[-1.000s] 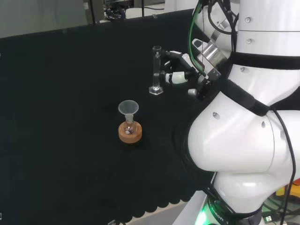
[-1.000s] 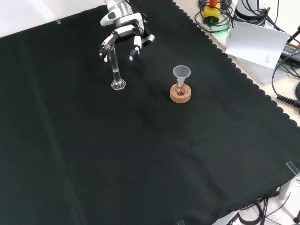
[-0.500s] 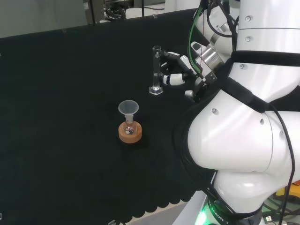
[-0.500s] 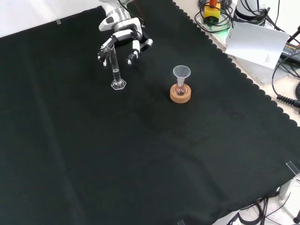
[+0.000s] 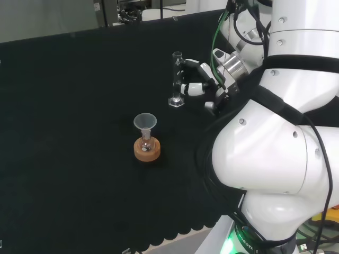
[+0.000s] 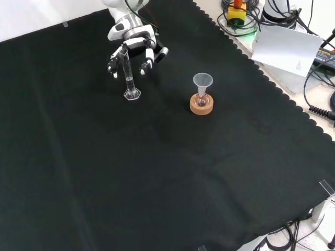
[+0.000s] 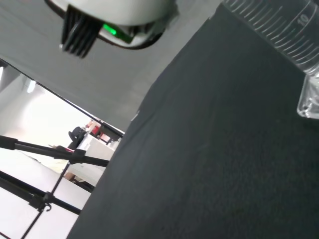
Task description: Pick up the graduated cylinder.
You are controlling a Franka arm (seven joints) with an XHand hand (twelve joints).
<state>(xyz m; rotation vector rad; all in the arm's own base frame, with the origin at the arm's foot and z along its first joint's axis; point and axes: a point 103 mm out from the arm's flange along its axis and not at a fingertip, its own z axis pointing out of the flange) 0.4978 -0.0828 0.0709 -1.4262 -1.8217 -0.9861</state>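
The clear graduated cylinder [image 5: 176, 79] stands upright on its hexagonal foot on the black cloth. In the front view the cylinder [image 6: 128, 78] rises between the spread fingers of the hand [image 6: 132, 43], which reaches in from the top. In the head view the hand [image 5: 204, 79] sits just right of the cylinder at about mid-height, with a white fingertip [image 5: 192, 89] close beside the tube. The hand is open, its fingers on either side of the tube and not closed round it. The wrist view shows the cylinder's marked tube [image 7: 276, 27] very near.
A small round flask with a clear funnel on top sits in a cork ring [image 5: 146, 150] nearer the bench front, seen right of the cylinder in the front view as the cork ring [image 6: 201, 107]. The cloth's scalloped edge [image 6: 272, 86] borders paper and cables.
The hand has moved in towards the cylinder, leftwards in the head view, so its fingers now straddle the tube. The cylinder and flask have stayed put.
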